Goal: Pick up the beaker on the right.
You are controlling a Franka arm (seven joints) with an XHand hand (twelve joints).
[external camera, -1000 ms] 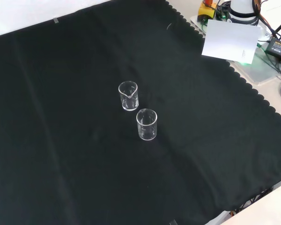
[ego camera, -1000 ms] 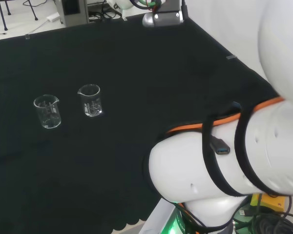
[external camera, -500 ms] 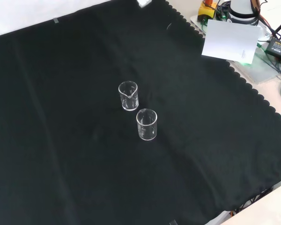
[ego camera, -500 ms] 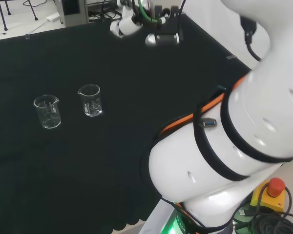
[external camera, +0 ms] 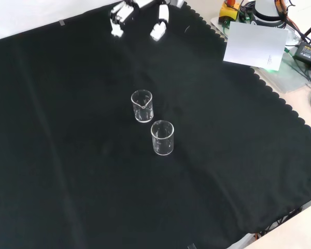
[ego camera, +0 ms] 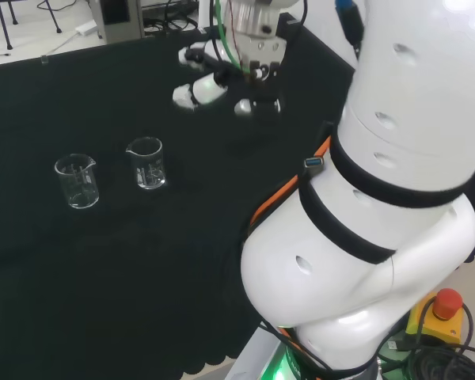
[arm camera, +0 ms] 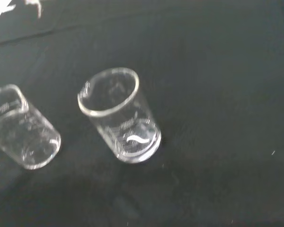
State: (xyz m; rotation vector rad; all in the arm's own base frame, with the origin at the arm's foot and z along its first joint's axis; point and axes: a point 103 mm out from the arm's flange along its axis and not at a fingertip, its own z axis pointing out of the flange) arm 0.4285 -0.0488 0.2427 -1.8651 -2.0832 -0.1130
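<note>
Glossy white arm links [ego camera: 396,166], black bands, orange cable, black-and-white hand [ego camera: 222,79]

Beaker on the right [ego camera: 146,163]: white printed scale marks on the glass, too small to read.
Beaker on the left [ego camera: 77,181]: the same kind of white marks (a faint printed patch shows in the wrist view), unreadable.
White sheet [external camera: 255,45] beside the cloth: mostly blank, with small faint marks near one corner.
Readable text: none.
</note>
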